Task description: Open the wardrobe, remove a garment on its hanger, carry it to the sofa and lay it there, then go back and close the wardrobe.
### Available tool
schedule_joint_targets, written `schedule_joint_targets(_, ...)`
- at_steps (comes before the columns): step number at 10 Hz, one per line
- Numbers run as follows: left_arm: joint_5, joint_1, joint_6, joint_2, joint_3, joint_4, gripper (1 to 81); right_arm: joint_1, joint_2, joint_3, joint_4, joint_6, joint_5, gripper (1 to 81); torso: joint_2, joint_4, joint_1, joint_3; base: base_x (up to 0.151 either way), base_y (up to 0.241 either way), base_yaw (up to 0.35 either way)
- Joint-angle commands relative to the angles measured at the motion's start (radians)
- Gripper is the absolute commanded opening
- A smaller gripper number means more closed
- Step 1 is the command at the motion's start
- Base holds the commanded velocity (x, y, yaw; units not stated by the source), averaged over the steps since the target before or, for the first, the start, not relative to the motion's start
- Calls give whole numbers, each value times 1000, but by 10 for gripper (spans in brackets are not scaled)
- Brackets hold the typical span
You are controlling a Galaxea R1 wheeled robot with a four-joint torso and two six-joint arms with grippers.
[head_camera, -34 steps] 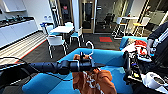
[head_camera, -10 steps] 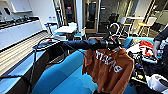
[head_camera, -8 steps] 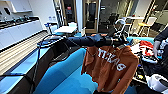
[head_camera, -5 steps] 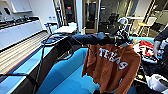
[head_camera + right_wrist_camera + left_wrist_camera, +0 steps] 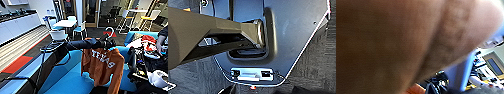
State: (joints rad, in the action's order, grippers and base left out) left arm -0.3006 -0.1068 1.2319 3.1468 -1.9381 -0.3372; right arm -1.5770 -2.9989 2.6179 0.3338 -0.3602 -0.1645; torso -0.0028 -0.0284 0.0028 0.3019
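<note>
Directly below left gripper (image 5: pixel 109 44), garment (image 5: pixel 103 66).

The head camera looks forward and down from high up, along the left arm (image 5: pixel 82 45) toward the sofa (image 5: pixel 72 82). The left wrist camera sits pressed close against the garment (image 5: pixel 398 37), which the head view also shows. The right wrist camera faces the floor (image 5: pixel 318 72).

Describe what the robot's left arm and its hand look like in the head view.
The left arm is a long, round tube in dark navy to black, with a glossy finish and thicker jointed sections along it. A thin dark cable loops below its near end. The left hand is a compact black block; its fingers cannot be made out.
</note>
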Motion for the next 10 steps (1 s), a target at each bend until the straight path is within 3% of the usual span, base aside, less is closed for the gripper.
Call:
schedule_joint_targets(1,37,-187,-29,30,-33,-91,10,8,-1,-4,10,3,52,811,0,0,0,-2,0,0,0)
schedule_joint_targets(6,-15,-100,-37,82,-257,-183,10,7,-1,-6,10,3,52,811,1,0,1,10,0,0,0)
schedule_joint_targets(10,-23,-1,-84,26,-259,-184,10,-1,-4,-6,10,1,51,811,1,0,1,11,0,0,0)
